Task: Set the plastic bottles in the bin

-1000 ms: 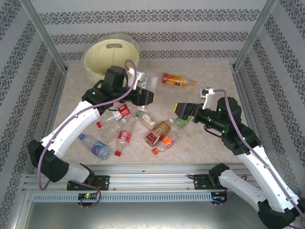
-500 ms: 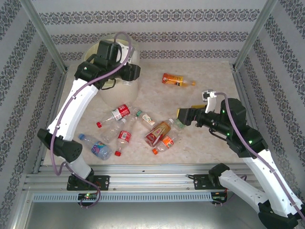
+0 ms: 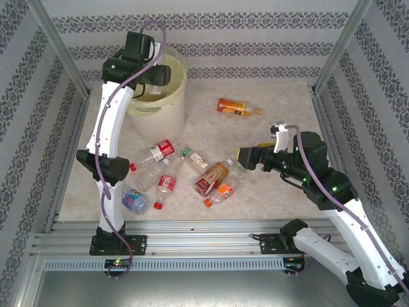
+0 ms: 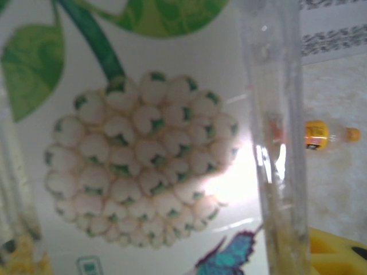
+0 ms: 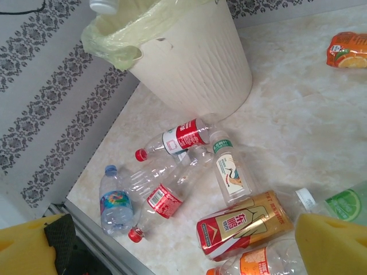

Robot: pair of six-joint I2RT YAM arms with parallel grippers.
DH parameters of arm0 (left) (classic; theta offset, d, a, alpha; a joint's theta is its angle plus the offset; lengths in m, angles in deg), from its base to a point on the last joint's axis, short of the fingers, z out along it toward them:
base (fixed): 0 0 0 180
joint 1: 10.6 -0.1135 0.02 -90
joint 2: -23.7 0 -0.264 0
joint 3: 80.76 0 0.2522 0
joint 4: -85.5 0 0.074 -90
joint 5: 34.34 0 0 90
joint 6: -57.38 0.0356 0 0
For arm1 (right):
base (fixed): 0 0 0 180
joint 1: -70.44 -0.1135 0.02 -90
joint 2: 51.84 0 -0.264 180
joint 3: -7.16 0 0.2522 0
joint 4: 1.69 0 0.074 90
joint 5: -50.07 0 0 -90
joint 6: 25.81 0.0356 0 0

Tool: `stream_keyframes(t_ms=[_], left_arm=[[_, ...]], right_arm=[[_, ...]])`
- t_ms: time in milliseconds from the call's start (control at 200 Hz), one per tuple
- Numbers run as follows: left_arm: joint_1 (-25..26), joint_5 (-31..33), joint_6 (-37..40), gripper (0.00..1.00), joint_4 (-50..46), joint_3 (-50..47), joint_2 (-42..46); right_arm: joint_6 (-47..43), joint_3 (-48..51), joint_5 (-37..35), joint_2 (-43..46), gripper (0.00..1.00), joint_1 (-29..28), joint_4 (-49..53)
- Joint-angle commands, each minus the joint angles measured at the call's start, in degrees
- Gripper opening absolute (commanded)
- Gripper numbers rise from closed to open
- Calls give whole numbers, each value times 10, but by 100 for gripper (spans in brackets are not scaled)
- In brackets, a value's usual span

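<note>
Bottles (image 3: 213,177): most lie clustered on table (image 3: 281,102) in front of bin (image 3: 167,109), orange one (image 3: 238,107) apart | left gripper (image 3: 156,80): opening around flower-label bottle (image 4: 143,160) above bin mouth | right gripper (image 3: 246,155): jaws wide, empty, over cluster

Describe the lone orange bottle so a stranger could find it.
Start at the pale-yellow bin in the far left corner. To its right, one bottle lies alone. Its orange label and distance from the central pile set it apart.

Striped damask walls (image 3: 211,38), marble tabletop (image 3: 268,96).
</note>
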Motion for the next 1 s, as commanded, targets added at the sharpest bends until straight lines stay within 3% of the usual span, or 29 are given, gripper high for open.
stream_keyframes(t_ms=[0, 634, 809, 994], left_arm=[[-20, 21, -12, 60, -32, 17, -21], [-46, 16, -14, 64, -37, 2, -106], [-45, 11, -15, 71, -41, -8, -108], [-45, 5, -17, 86, -40, -8, -99]], right_arm=[[-7, 3, -15, 8, 98, 4, 6], [-2, 39, -44, 10, 98, 4, 13], [3, 48, -51, 8, 98, 4, 14], [7, 55, -56, 6, 98, 4, 13]])
